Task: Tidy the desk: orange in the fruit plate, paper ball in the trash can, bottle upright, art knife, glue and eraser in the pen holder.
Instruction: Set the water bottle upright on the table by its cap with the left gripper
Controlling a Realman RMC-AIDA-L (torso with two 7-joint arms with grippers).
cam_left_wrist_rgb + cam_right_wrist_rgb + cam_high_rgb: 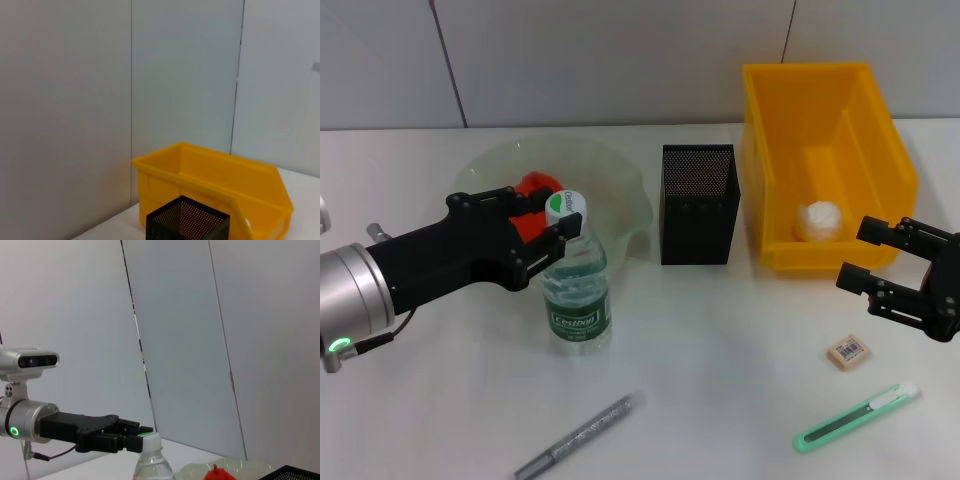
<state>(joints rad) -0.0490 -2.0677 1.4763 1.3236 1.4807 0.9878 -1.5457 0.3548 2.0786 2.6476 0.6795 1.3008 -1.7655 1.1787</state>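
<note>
Done: bottle (576, 283) upright mid-worktop; paper ball (818, 220) in bin (880, 140); orange (535, 205) in plate (620, 180).
Left: eraser (847, 352), knife (855, 417), glue stick (578, 437) near front edge.
Left gripper (535, 238): jaws spread around cap.
Right gripper (880, 268): jaws spread, empty.

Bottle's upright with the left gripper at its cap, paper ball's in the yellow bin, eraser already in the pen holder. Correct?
Not quite: the eraser lies on the table near the art knife, not in the pen holder. The head view shows it. The rest holds: bottle upright with the left gripper at its cap, paper ball in the yellow bin.
</note>
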